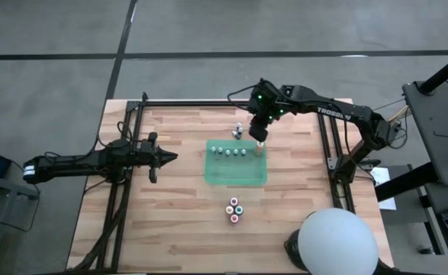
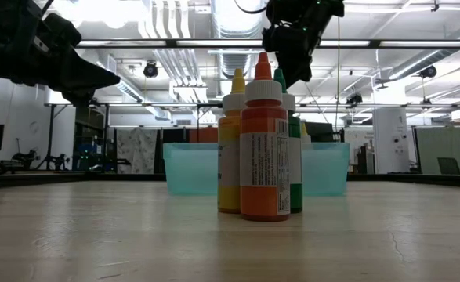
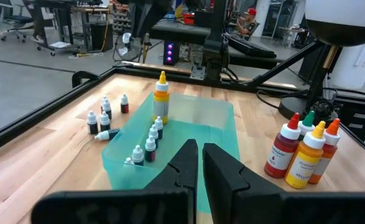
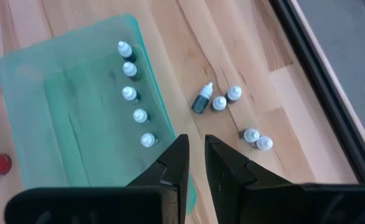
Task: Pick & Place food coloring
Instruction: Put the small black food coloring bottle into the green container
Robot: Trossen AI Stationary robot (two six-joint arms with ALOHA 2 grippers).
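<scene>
A pale green tray [image 1: 235, 172] lies mid-table. In it stand a row of tiny white-capped food coloring bottles [image 4: 132, 93] and a taller yellow-orange dropper bottle [image 3: 161, 99], all upright on their bases. More tiny bottles [image 4: 222, 102] sit on the wood past the tray's far edge, one of them on its side. A few larger colour-topped bottles [image 1: 235, 209] stand together nearer the front. My right gripper [image 4: 196, 146] hangs above the tray's far right corner, slanting down, slightly open, with nothing between its fingers. My left gripper [image 1: 170, 158] waits shut, left of the tray.
A black frame [image 1: 327, 145] runs around the wooden table top. A white dome lamp [image 1: 336, 241] stands at the near right corner. Bare wood lies on both sides of the tray and toward the near edge.
</scene>
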